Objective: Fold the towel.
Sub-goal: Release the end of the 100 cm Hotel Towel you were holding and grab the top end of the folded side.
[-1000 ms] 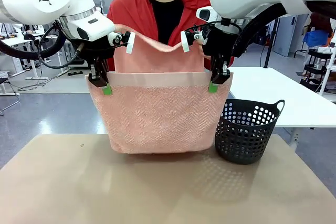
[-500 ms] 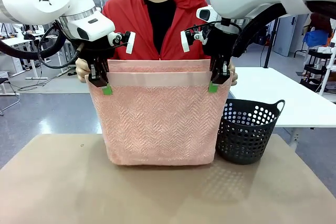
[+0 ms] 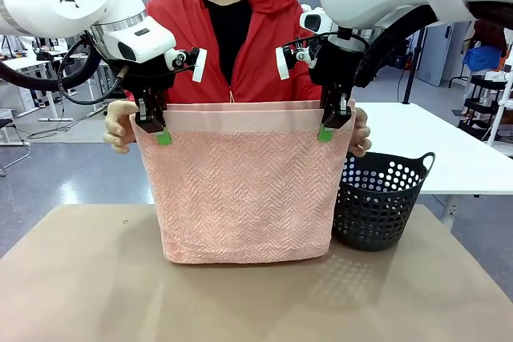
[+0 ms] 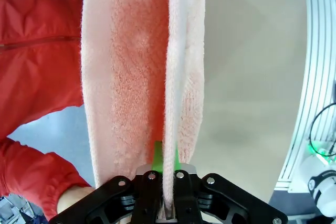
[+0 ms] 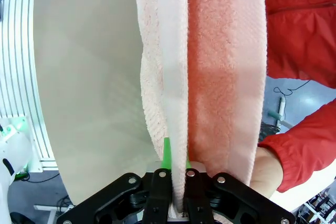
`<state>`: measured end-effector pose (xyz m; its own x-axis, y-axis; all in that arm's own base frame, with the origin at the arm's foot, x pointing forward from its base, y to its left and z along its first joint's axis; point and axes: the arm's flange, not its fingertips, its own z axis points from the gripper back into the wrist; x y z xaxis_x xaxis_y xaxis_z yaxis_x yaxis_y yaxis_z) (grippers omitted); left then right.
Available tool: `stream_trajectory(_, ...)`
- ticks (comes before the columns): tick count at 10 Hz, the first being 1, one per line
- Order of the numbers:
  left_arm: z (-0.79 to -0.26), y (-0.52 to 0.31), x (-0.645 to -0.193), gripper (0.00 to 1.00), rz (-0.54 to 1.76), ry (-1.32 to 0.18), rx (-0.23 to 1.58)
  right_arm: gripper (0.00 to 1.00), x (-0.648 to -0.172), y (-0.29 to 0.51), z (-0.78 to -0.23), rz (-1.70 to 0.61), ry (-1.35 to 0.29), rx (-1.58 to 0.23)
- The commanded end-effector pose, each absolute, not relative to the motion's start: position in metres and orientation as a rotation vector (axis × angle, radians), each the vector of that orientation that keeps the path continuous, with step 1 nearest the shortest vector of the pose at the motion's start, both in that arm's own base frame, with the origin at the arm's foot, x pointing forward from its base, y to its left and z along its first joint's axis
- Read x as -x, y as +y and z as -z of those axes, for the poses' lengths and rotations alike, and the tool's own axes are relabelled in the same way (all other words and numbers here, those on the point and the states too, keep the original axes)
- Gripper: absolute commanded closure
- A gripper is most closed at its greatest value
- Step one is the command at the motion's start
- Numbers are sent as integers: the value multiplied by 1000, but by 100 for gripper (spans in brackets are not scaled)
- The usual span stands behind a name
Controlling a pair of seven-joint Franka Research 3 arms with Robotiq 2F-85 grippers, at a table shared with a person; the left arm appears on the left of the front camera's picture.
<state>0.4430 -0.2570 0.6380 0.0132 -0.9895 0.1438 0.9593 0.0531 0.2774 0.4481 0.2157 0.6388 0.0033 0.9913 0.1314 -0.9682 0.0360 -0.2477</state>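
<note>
The pale salmon-pink towel (image 3: pixel 244 198) hangs doubled over the table, its smooth plain band along the top. My left gripper (image 3: pixel 158 131) is shut on the near layer's top left corner, and my right gripper (image 3: pixel 327 127) is shut on its top right corner. The person in a red jacket holds the far layer's corners, one hand (image 3: pixel 120 126) beside my left gripper and the other hand (image 3: pixel 360 130) beside my right. In the left wrist view the towel (image 4: pixel 131 77) runs up from my left gripper (image 4: pixel 167 205). In the right wrist view the towel (image 5: pixel 210 77) rises from my right gripper (image 5: pixel 176 203).
A dark perforated basket (image 3: pixel 377 202) stands on the tan table (image 3: pixel 80 278) just right of the towel's lower edge. A white table (image 3: pixel 449 150) lies behind it to the right. The towel's bottom fold hangs close to the tabletop.
The person has brought the far edge of the towel down from above to level with the edge in my grippers. The hanging fold has dropped lower. My grippers have not moved.
</note>
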Motion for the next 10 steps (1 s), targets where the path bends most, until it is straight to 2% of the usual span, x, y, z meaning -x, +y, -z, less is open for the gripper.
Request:
stream_trajectory(1, -641, -256, -444, 100, 1530, -338, -114, 100, -449, 213, -639, -1541, -297, 100)
stream_trajectory(8, -641, -256, -444, 100, 1530, -338, -114, 100, -449, 213, -639, -1541, -297, 100)
stream_trajectory(9, -638, -257, -443, 97, 1524, -333, -112, 100, -449, 213, -639, -1541, -297, 100)
stream_trajectory(10, -640, -256, -441, 62, 1541, -346, -120, 77, -448, 216, -639, -1539, -300, 95)
